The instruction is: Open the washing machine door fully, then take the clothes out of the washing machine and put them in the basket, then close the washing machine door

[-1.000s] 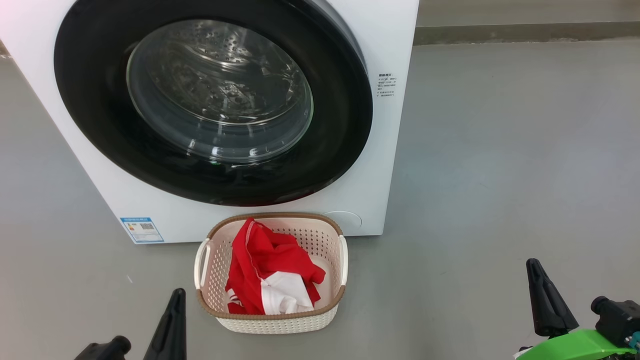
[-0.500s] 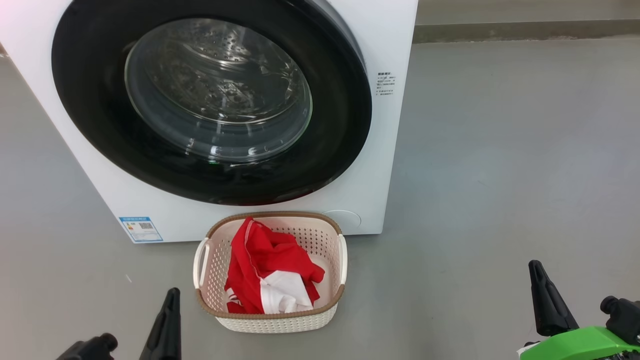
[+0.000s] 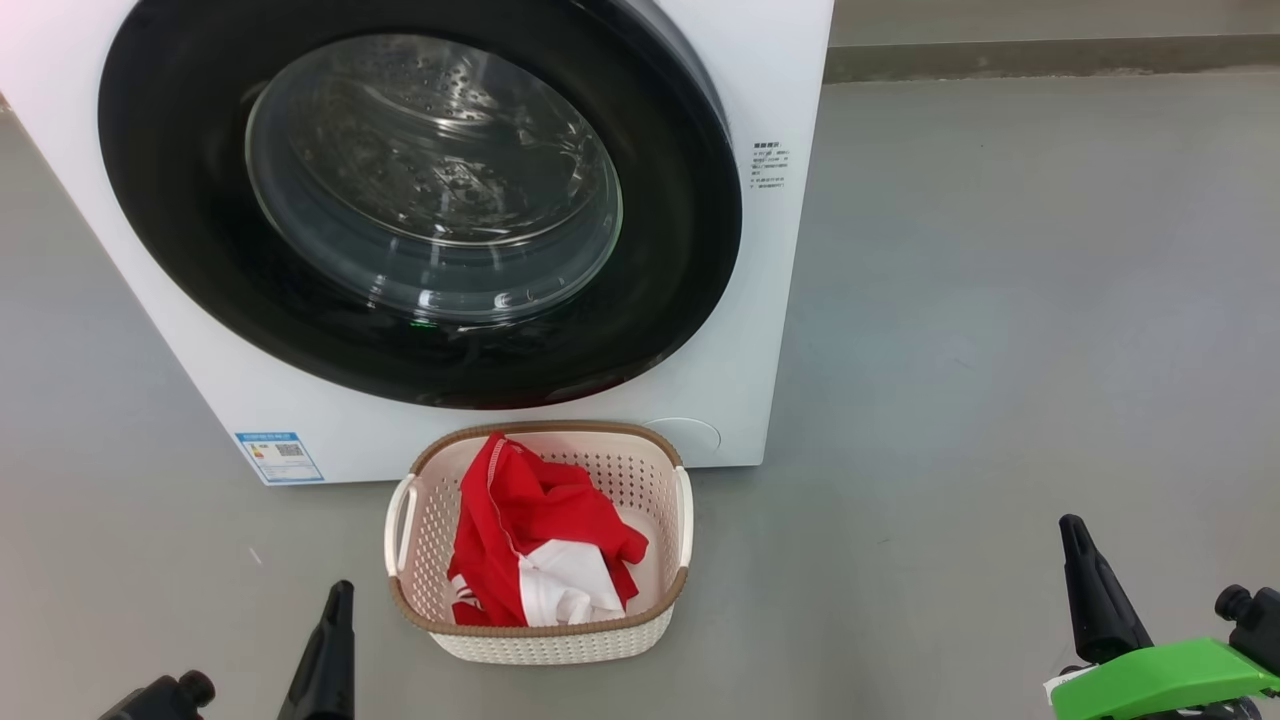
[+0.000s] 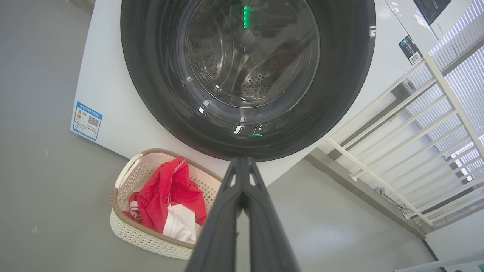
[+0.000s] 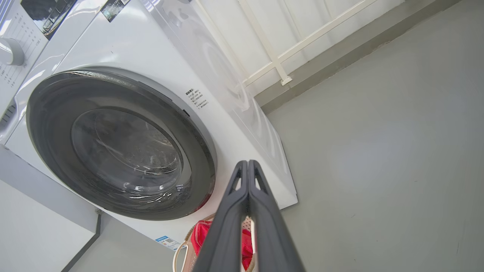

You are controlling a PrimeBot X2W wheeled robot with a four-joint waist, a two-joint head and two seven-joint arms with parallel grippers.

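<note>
Reading task as complete: washing machine door (image 3: pixel 430 180) shut, clothes (image 3: pixel 530 525) in basket (image 3: pixel 548 645) at its 6 o'clock; left hand (image 3: pixel 340 592) and right hand (image 3: pixel 1072 526) closed, empty.

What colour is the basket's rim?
The rim is woven-look brown on the cream basket; best in the head view.

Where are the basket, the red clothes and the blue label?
basket (image 3: pixel 545 645): head view, on its front wall
clothes (image 3: pixel 530 510): head view, on the red fabric
blue label (image 3: pixel 279 457): head view, on its middle
</note>
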